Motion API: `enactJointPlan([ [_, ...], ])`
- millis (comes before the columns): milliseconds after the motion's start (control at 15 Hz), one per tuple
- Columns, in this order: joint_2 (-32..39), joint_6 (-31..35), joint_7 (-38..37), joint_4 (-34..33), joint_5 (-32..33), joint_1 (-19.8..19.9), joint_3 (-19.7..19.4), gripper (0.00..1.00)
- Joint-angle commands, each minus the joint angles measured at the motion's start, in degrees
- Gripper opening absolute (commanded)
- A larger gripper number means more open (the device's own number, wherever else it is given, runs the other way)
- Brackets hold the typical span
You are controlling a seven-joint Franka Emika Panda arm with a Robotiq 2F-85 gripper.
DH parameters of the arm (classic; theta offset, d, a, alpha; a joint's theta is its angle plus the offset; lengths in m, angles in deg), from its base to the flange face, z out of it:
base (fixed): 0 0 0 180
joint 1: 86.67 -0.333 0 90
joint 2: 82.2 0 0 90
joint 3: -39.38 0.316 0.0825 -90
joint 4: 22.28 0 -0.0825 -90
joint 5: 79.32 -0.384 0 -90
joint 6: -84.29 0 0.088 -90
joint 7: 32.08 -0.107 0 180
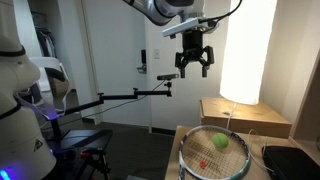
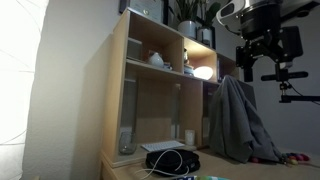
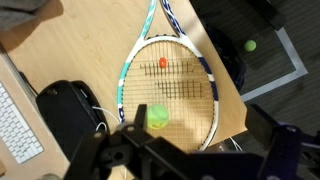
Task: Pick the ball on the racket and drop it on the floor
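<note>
Yellow-green and fuzzy, the ball (image 3: 158, 117) lay on the racket (image 3: 170, 85), on the pale string grid below the round red mark (image 3: 163, 63) near the throat. In an exterior view the ball (image 1: 219, 142) sat on the oval head of the racket (image 1: 213, 152), which lay flat on the wooden table (image 1: 185, 133). The frame was dark and white with blue patches; any lettering on it was too blurred to read.

Two balls showed in the wrist view: the one on the strings and a second ball (image 3: 250, 45) on the dark grey floor (image 3: 270, 25) past the table's edge. There was one racket. One black soft case (image 3: 65, 105) lay just beside the head, and the corner of a white keyboard (image 3: 15, 122) showed at the edge.

The gripper (image 1: 193, 62) hung high above the table, well apart from the ball, its two black fingers spread and holding nothing. In the other exterior picture the gripper (image 2: 262, 55) stood near a pale wooden shelf (image 2: 150, 90), above a draped grey cloth (image 2: 240, 122).
</note>
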Motion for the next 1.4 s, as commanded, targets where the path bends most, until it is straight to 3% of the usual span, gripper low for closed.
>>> enactJointPlan([
  [0, 3.52, 0.73, 3.05, -7.03, -0.26, -1.01, 1.00, 1.00],
  [133, 5.10, 0.82, 3.20, -10.28, -0.42, -1.50, 1.33, 1.00],
  [200, 2.75, 0.61, 1.79, -6.25, -0.03, -1.36, 1.05, 1.00],
  [1000, 3.18, 0.60, 1.85, -6.65, -0.03, -1.38, 1.04, 1.00],
  [1333, 6.18, -2.88, 2.81, -10.31, -0.06, -1.28, 0.80, 1.00],
])
